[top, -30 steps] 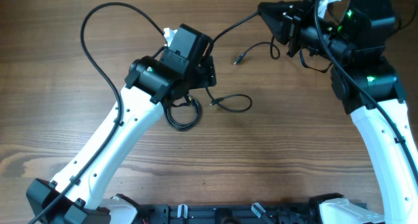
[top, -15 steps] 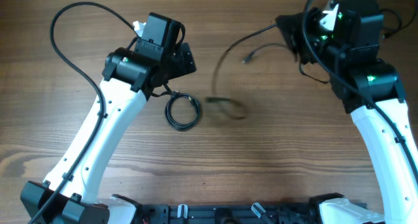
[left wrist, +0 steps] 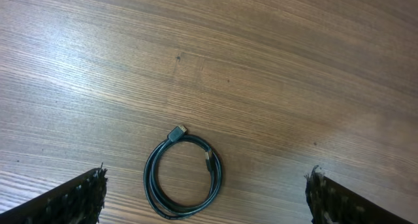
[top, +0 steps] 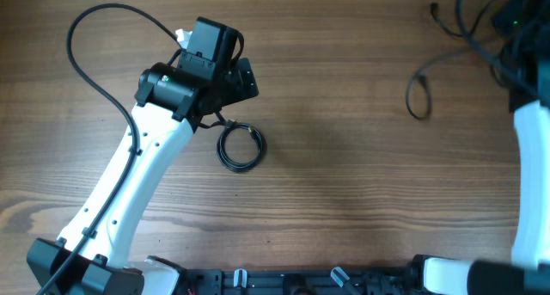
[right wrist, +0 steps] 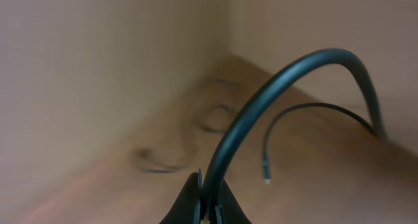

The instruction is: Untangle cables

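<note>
The coiled cable (top: pixel 241 147) lies flat on the table (top: pixel 344 183) as a small closed ring, one plug end poking out at its rim, and nothing touches it. Well apart, near the far right edge, we see the loose strand (top: pixel 410 97) hanging in a slack loop. The right gripper (right wrist: pixel 208 201) is pinched tight on this strand, which arches up out of its fingertips; that view is blurred, so we cannot tell where the free end rests. The left gripper (left wrist: pixel 206 185) hovers above the ring with its jaws spread wide and nothing between them. We judge the two cords already parted, so the step in hand is to lay the strand down clear of the ring. We would lower it slowly and let the loop settle flat before letting go, and we would hold the left arm high so it does not disturb the ring
</note>
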Controlling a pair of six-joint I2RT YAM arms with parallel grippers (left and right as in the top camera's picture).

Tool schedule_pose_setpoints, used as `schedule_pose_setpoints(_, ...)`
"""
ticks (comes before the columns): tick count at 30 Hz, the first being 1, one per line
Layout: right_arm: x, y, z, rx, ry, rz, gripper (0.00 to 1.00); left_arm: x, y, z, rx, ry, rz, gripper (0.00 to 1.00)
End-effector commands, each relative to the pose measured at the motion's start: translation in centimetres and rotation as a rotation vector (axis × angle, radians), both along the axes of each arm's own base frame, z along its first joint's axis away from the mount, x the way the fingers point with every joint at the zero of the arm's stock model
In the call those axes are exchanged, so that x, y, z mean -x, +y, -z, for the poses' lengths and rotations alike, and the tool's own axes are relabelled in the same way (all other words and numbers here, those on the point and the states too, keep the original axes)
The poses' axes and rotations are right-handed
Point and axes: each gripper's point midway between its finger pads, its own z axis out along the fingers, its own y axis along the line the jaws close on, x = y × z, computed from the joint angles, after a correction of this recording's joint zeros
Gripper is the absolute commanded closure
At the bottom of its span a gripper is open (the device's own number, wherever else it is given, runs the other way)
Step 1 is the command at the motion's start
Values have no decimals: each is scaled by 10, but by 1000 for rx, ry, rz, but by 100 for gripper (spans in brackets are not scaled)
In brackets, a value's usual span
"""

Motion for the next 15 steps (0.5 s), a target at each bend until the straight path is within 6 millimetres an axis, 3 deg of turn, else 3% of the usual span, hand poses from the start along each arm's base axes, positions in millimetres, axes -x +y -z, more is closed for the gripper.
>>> schedule_pose_setpoints(1, -3, -43, 50, 5, 182, 34, 96, -1, -1, -1, 11, 1, 3, 0)
schedule_pose_setpoints(2, -11, -43, 73, -68, 210, -21, 96, -1, -1, -1, 10, 4, 4, 0)
schedule_pose_setpoints(10, -14, -59, 174, -179, 454, -4, 96, 0, -3, -1, 19, 7, 9, 0)
schedule_pose_setpoints(15, 2, -60, 216, -246, 564, 81, 95, 0, -3, -1, 23, 8, 11, 0)
